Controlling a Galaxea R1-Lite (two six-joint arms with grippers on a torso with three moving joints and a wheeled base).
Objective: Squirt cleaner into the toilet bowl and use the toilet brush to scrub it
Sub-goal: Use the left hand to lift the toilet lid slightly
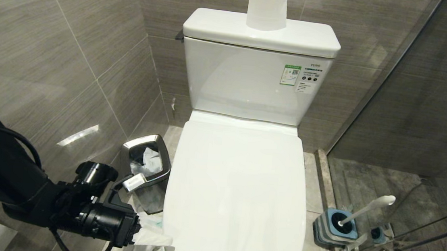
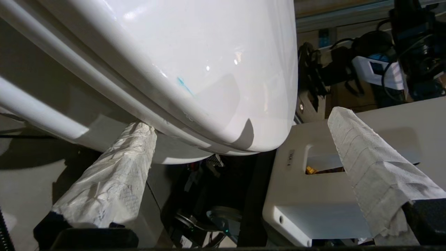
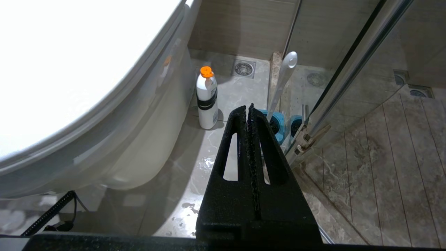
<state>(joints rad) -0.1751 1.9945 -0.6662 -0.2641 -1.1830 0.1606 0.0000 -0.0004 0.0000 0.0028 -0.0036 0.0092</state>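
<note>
Your left hand stood wide, paper-wrapped fingers straddling the toilet lid's front edge. Your right hand was closed empty; brush just beyond it.

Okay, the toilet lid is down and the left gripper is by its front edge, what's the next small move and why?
Probably slide the open left gripper under the lid's front lip and lift, since the lid covers the toilet bowl and one paper-wrapped finger sits just below its rim.
</note>
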